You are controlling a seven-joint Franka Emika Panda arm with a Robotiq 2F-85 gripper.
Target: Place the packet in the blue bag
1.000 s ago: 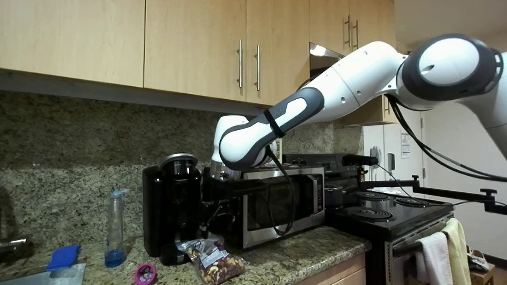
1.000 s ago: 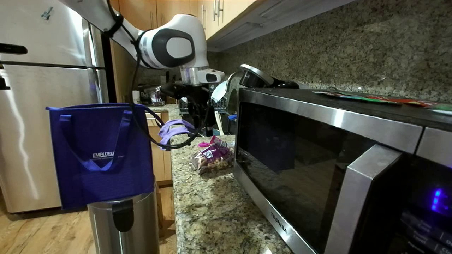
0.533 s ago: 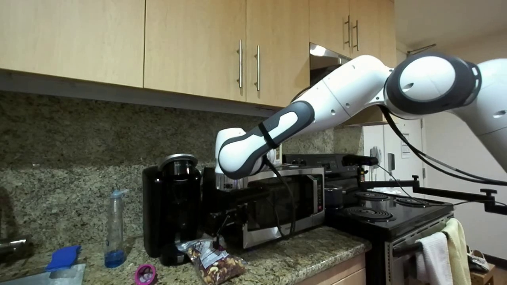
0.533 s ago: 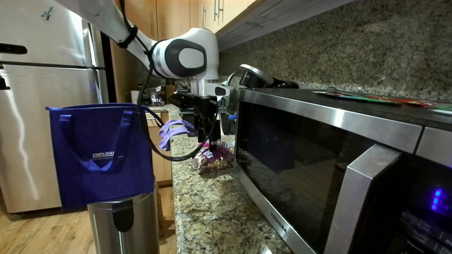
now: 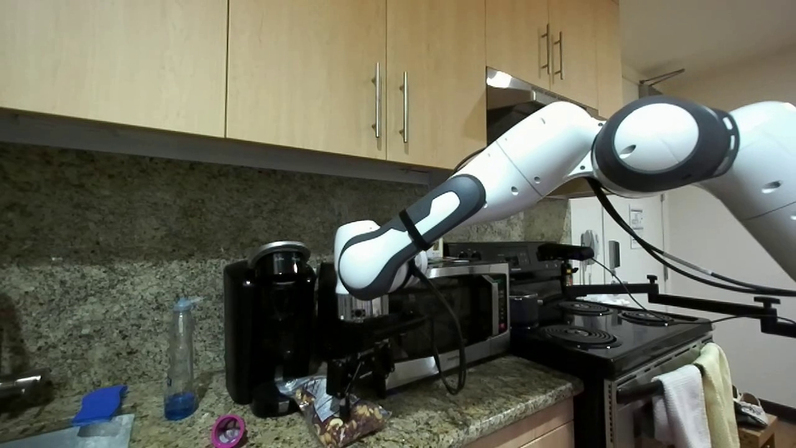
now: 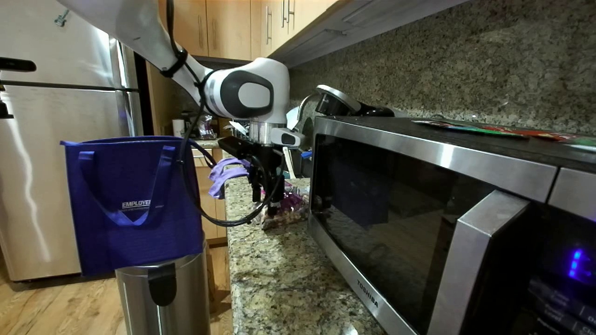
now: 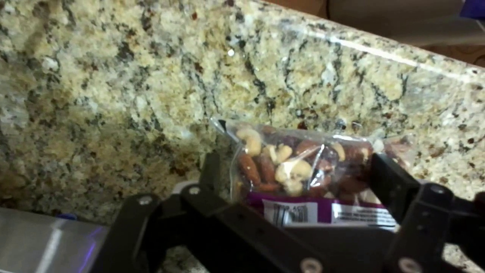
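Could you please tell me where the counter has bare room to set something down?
Bare counter runs between the microwave and the counter's front edge, up to the packet. Around the packet it is crowded: open jaws, the coffee maker and a round pink object.

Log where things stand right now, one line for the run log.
gripper: open, low over packet | packet: on counter | contact: unclear | blue bag: upright, packet not yet inside

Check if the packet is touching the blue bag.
Apart. In an exterior view, the packet lies on the counter, while the blue bag stands past the counter's edge, with some counter surface showing between them.
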